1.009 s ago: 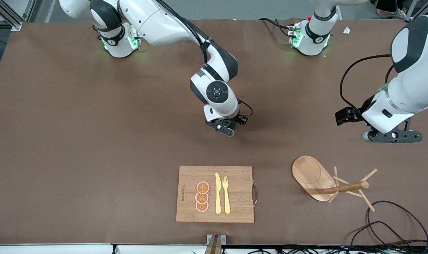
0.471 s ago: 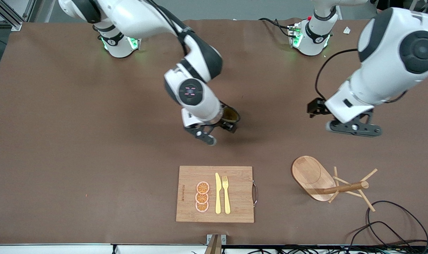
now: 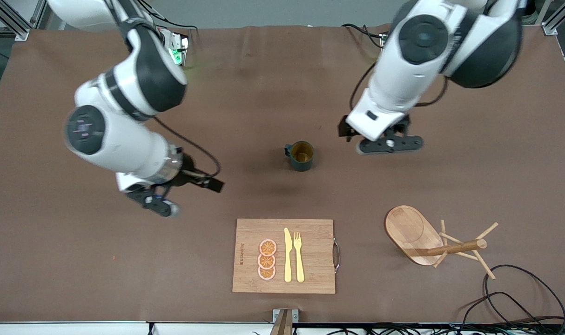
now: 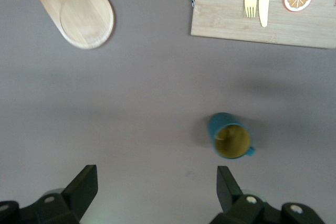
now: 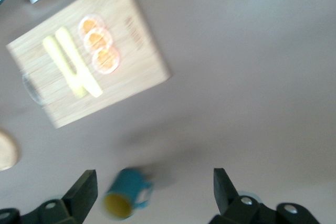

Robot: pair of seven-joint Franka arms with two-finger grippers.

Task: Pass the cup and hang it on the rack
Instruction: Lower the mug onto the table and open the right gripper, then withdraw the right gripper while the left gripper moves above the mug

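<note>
1. One small dark teal mug with a mustard-yellow inside, the cup (image 3: 300, 156) (image 4: 230, 136) (image 5: 124, 199), stood upright on the brown table (image 3: 77, 260), near the middle, with its loop handle turned toward the right arm's end; nothing held it.
2. The left gripper (image 3: 390, 144) (image 4: 156, 195) hung high in the air, well apart from the cup, toward the left arm's end of the table; its black fingers (image 4: 84, 186) were spread wide and held nothing.
3. The right gripper (image 3: 155, 204) (image 5: 155, 195) hung over bare table well apart from the cup, toward the right arm's end; its fingers (image 5: 86, 187) were likewise spread apart and empty.
4. The rectangular wooden cutting board (image 3: 310, 274) (image 4: 226, 19) (image 5: 142, 61) lay nearer to the front camera than the cup, with a thin metal handle on its edge toward the left arm's end.
5. On the board lay three orange slices (image 3: 267, 259) in a row, and beside them a yellow knife (image 3: 287, 256) and a yellow fork (image 3: 299, 257), side by side.
6. The light wooden mug tree, the rack (image 3: 433, 243) (image 4: 75, 13), stood nearer to the front camera than the cup and toward the left arm's end, well apart from it, on a flat oval base with thin pegs angling off its round post.
7. Black cables (image 3: 520, 298) curled on the table near the rack, nearer still to the front camera.
</note>
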